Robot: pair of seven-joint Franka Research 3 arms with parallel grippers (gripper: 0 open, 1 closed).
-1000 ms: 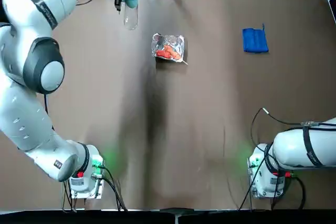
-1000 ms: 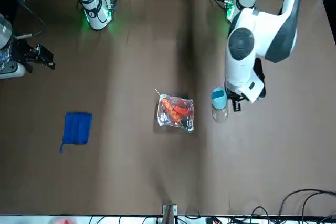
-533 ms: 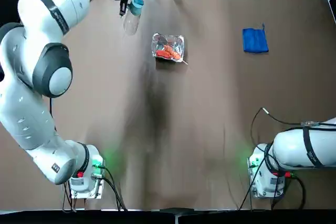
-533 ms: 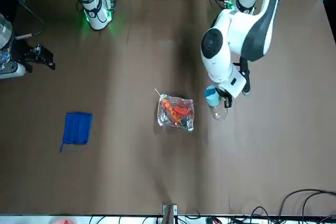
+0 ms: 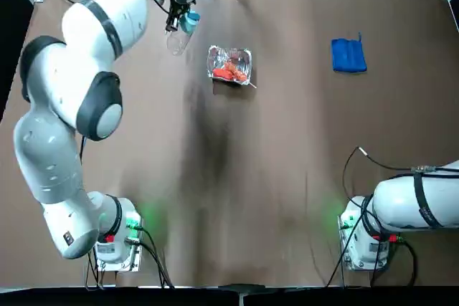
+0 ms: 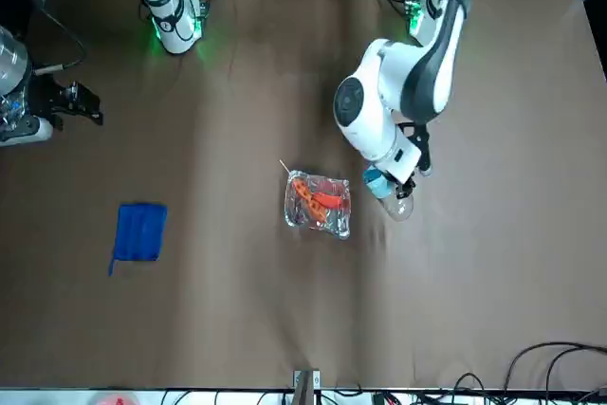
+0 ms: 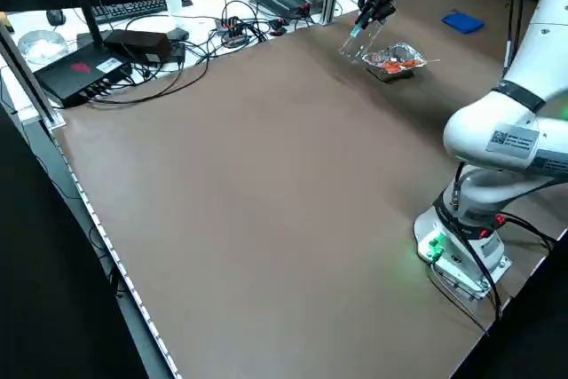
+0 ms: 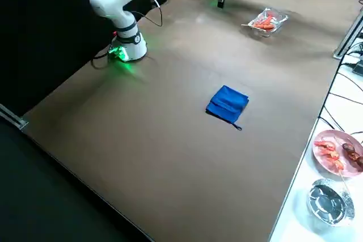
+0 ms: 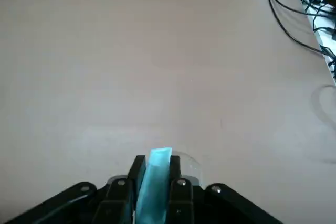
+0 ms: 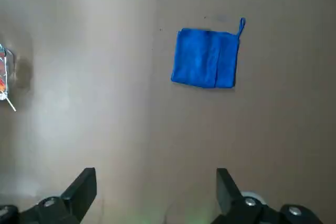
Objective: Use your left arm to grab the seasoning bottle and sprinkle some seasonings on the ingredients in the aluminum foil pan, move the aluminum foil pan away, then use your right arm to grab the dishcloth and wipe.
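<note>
The seasoning bottle [image 5: 188, 23] is pinched at its light-blue cap between the fingers of the left gripper [image 9: 156, 190], tilted, near the foil pan [image 5: 229, 64] of red-orange food [image 5: 229, 72]. The right gripper [image 10: 156, 195] is parked with its fingers spread, and the blue dishcloth [image 10: 206, 58] lies on the table [image 5: 287, 141], well apart from the pan

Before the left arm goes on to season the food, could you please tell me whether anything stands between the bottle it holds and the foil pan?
Nothing visible does. The left pincer holds the seasoning bottle just beside the aluminum foil pan, with only bare table showing between them.
</note>
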